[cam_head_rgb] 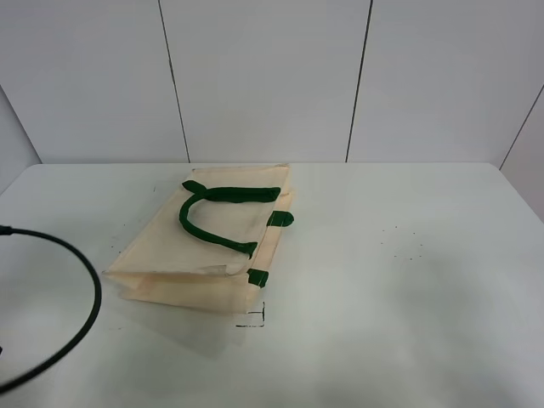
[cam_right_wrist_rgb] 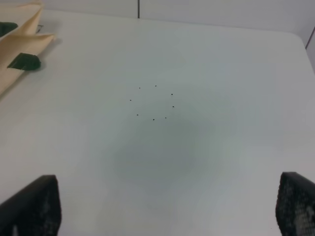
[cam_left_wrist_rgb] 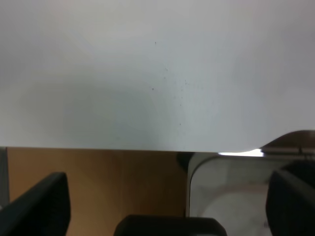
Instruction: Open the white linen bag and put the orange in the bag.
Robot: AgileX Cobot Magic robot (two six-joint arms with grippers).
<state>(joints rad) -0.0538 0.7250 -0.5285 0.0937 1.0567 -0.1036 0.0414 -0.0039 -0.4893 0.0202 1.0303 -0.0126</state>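
The white linen bag [cam_head_rgb: 212,246] lies flat and folded on the white table [cam_head_rgb: 408,280], left of centre, with its dark green strap handles [cam_head_rgb: 208,223] on top. A corner of the bag [cam_right_wrist_rgb: 22,42] also shows in the right wrist view. The orange is out of view in every frame. Neither gripper shows in the exterior high view. My left gripper [cam_left_wrist_rgb: 167,201] is open and empty, hanging over the table's edge. My right gripper [cam_right_wrist_rgb: 170,201] is open and empty above bare table, to the right of the bag.
A black cable [cam_head_rgb: 89,285] loops over the table's front left. A small black corner mark [cam_head_rgb: 255,319] is drawn just in front of the bag. Small dark specks [cam_right_wrist_rgb: 155,103] dot the table. Wooden floor [cam_left_wrist_rgb: 98,187] shows beyond the table edge.
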